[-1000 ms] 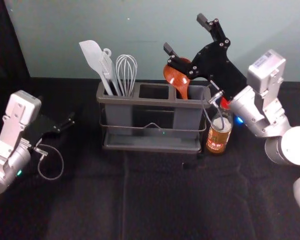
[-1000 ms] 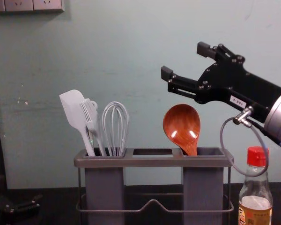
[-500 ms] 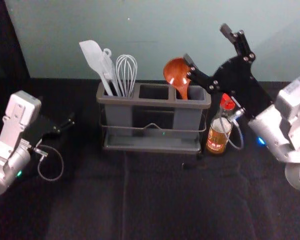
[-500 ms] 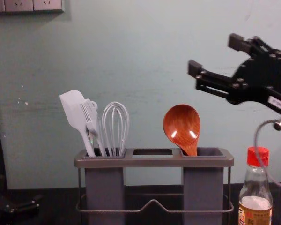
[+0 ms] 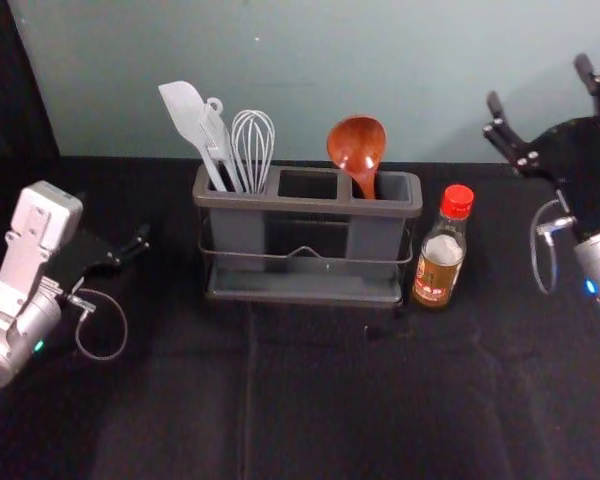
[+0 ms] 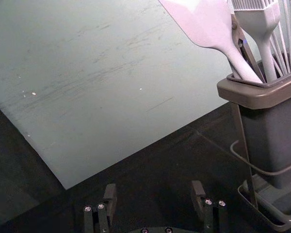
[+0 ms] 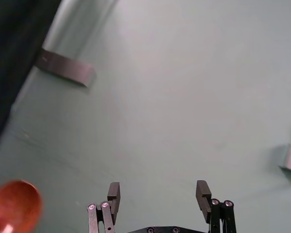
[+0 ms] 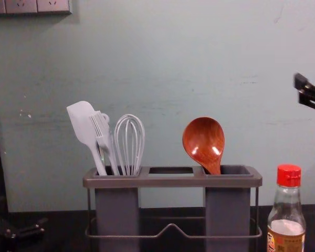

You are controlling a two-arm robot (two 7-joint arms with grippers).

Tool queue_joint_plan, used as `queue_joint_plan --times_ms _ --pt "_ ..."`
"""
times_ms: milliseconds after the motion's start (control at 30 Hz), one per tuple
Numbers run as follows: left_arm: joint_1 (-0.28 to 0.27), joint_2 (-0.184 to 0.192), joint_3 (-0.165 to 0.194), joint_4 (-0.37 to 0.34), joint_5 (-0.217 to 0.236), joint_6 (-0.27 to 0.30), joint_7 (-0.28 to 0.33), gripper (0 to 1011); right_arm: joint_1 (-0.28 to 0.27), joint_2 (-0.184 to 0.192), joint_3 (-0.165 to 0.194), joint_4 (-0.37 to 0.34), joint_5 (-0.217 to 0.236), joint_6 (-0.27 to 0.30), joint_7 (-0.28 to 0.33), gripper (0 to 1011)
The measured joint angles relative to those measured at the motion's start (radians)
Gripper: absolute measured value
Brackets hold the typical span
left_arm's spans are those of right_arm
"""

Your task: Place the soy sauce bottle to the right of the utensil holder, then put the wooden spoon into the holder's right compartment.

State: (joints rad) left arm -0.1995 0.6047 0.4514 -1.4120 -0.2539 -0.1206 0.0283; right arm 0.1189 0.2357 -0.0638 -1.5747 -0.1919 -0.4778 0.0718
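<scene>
Head view, left to right: the left gripper (image 5: 123,245) was parked at the left, fingers spread apart. A grey plastic utensil holder (image 5: 306,203) held a white flat-bladed spatula (image 5: 183,112), white bristled brush (image 5: 218,143) and white wire whisk (image 5: 252,140) in its left compartment; a glossy reddish-brown wooden spoon (image 5: 357,142) stood bowl-up in the right one. A red-capped, clear glass soy sauce bottle (image 5: 438,262) stood upright just beside the holder's right end. The right gripper (image 5: 538,86) was raised farther right, fingers wide apart. Chest view added wall sockets (image 8: 22,6), upper left; right wrist view, two wall-mounted blocks (image 7: 68,68).
</scene>
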Motion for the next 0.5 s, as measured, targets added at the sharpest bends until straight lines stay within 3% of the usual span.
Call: queue_joint_plan --times_ms 500 --pt "0.0 0.0 0.0 0.0 0.0 0.0 0.0 1005 -0.033 -0.017 0.085 0.09 -0.021 0.056 -0.027 1002"
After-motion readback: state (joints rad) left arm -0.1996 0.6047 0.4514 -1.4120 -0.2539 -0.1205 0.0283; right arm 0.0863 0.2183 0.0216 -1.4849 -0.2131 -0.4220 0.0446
